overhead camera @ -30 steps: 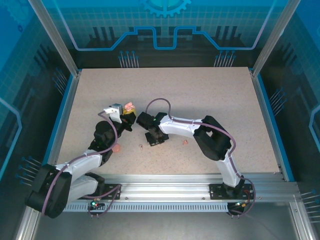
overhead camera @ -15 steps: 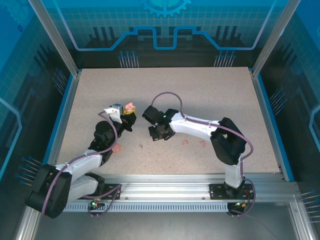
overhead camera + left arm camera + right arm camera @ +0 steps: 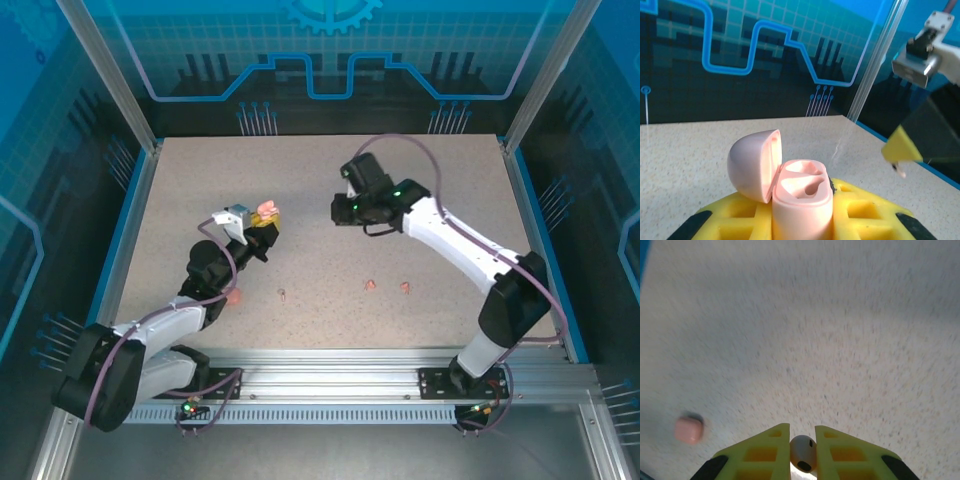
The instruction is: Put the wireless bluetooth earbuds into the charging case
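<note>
My left gripper [image 3: 262,222] [image 3: 802,197] is shut on the charging case [image 3: 802,202] [image 3: 265,212], a pink case held upright with its lid [image 3: 752,165] swung open to the left and both sockets bare. My right gripper [image 3: 338,210] [image 3: 802,434] hangs raised to the right of the case, shut on a pale earbud [image 3: 802,452] pinched between its yellow fingers. In the left wrist view, that gripper's yellow fingertip [image 3: 900,147] shows at the right with the earbud's stem [image 3: 900,172] poking below it. Three more earbuds [image 3: 283,294] [image 3: 370,285] [image 3: 405,287] lie on the table.
A second, closed pink case [image 3: 233,296] [image 3: 689,429] lies on the speckled table [image 3: 400,180] beside the left arm. Clear enclosure walls with metal posts [image 3: 110,75] ring the table. The arms' mounting rail [image 3: 330,385] runs along the near edge.
The right arm has lifted off the table and swung back and to the right with the earbud in its fingers. The left arm and the case have risen and tilted slightly.
</note>
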### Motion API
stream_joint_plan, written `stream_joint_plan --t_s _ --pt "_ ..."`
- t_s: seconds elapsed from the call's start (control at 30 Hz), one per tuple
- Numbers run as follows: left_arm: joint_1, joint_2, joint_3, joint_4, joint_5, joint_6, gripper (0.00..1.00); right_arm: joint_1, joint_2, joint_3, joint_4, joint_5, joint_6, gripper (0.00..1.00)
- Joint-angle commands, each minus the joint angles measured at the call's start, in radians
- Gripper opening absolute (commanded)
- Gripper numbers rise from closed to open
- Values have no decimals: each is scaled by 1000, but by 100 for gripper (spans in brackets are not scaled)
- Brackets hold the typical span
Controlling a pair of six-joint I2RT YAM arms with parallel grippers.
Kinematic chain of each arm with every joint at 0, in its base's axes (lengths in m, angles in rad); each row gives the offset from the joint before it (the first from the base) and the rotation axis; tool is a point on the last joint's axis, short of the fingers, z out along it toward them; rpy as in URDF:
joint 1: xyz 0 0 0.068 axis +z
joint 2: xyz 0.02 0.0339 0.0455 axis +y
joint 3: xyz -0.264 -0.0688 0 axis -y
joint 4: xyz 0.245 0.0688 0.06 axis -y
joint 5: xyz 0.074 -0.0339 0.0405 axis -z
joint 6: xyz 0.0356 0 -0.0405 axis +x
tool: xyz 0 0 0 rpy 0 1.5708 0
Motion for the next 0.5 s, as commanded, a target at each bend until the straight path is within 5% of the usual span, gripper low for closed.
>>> stream_joint_plan --t_s 0.0,0.47 --pt "-14 2 62 102 -20 65 0 -42 -42 76 48 -97 -12 15" --pt "-65 108 282 128 41 253 0 -119 -31 187 400 -404 108 16"
